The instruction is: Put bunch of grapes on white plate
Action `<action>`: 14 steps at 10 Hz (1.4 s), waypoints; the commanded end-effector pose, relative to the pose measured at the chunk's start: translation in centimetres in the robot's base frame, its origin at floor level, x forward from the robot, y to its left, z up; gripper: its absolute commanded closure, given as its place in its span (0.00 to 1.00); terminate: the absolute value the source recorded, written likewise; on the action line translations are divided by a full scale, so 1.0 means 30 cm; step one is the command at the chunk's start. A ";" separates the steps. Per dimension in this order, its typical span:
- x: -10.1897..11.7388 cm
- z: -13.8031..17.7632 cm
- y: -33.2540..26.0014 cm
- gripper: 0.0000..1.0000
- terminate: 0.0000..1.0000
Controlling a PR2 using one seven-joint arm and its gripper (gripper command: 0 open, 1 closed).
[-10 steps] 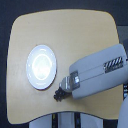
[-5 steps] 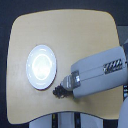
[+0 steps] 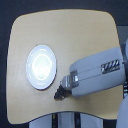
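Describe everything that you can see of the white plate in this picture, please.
The white plate is round and glossy, with a shallow raised rim. It lies flat and empty on the wooden table, toward the exterior view's left. Nothing touches it; the end effector with something dark is close beside its lower right edge.

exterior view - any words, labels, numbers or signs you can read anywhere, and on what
None can be read.
The arm's shell carries a dark zigzag marking; it is too blurred to tell if it is text.
The white plate and the table show no print.
The fingers sit at a dark clump, likely the bunch of grapes, with no label visible.
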 end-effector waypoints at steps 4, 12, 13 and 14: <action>-0.012 0.008 0.089 1.00 0.00; 0.005 0.092 0.026 1.00 0.00; 0.008 0.094 0.027 1.00 0.00; 0.008 0.091 0.035 1.00 0.00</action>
